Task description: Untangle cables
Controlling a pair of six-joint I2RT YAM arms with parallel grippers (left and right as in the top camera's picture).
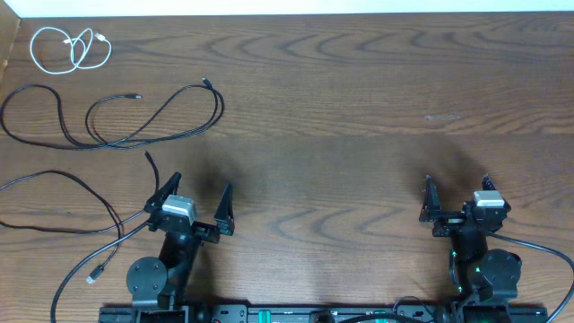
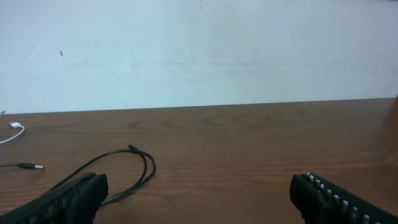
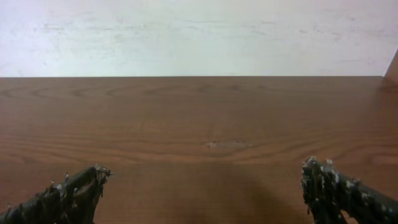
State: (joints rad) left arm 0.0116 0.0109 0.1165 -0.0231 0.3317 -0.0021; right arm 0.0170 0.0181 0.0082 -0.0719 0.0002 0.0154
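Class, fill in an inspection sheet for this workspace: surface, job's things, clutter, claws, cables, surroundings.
Surface: brown wooden table.
Job's things: white cable coiled at far left corner; black cables looped nearer the arms, apart from it.
Clutter: nothing seen.
Claws: left claw and right claw open, holding nothing.
Cables: arm wire trails from the right arm.
Surroundings: pale wall behind the table.

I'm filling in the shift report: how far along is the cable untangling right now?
Looks done: the white cable lies coiled alone in the far left corner, apart from the looped black cable. In hand: nothing; the left gripper and right gripper are open and empty. Left, possibly: the lower black cable seems to cross itself beside the left gripper; one cord or two, I cannot tell.
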